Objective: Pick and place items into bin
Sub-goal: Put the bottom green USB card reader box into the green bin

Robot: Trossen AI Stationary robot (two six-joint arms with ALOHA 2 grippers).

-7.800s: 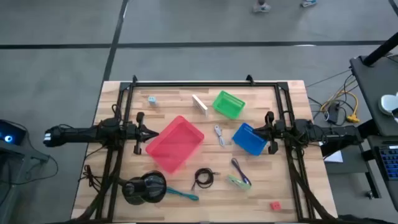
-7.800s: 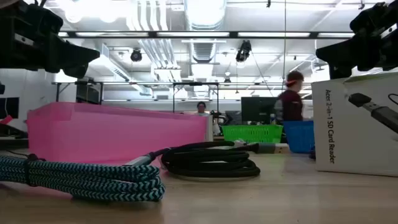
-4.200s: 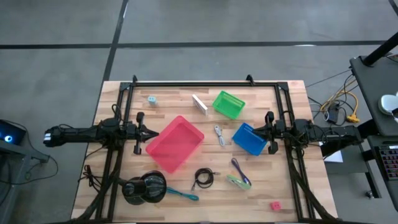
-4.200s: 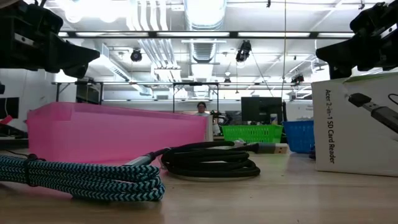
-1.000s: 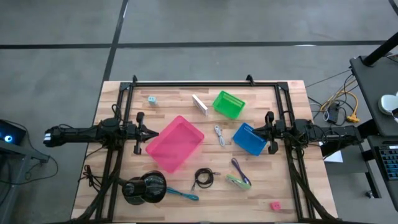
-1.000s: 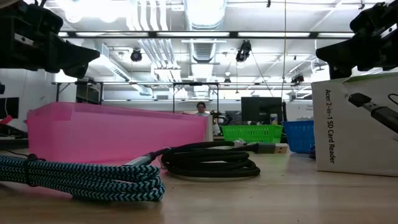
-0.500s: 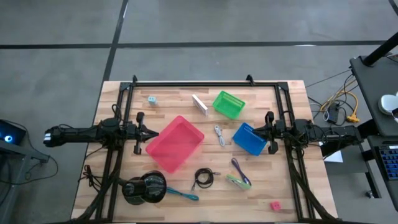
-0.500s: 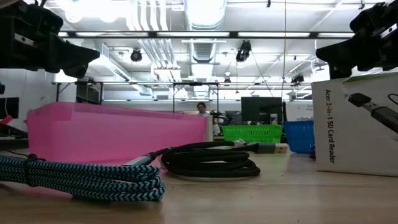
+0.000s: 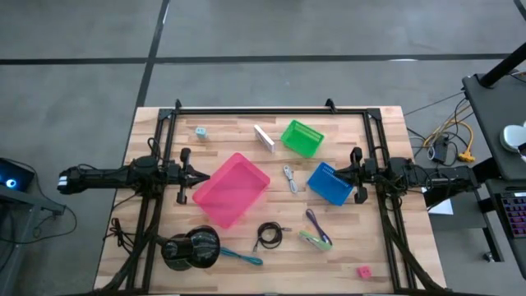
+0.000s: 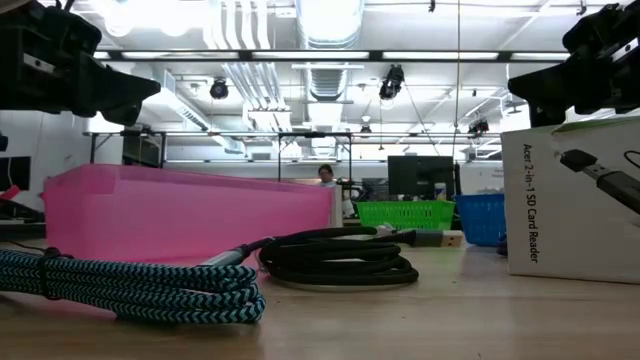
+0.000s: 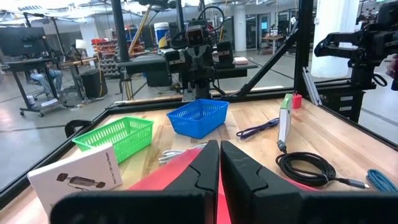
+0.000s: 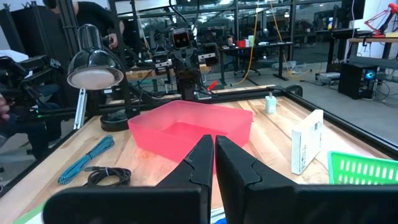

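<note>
1. Pink bin sits mid-desk between both arms, angled; likely the easiest drop target for either side. Green bin and blue bin lie to its right, the green one farther back.
2. Items all loose on the wooden desk, none binned yet:
   - black cord, coiled, near side, just right of the pink bin's near corner
   - purple cord and green packet, together, near the blue bin
   - whitish cord, between the pink and blue bins
   - teal cord, near edge, beside the large black round object
   - white box, far side, left of the green bin
   - light-blue block, far left; red block, near right
3. Left claw: clenched, empty, parked at the pink bin's left edge, touching nothing.
4. Right claw: clenched, empty, just beside the blue bin's right side.
5. Judgement: both arms look to be at rest pose, facing each other; task not started. Nearest picks look like the whitish or purple cord for the right arm.
</note>
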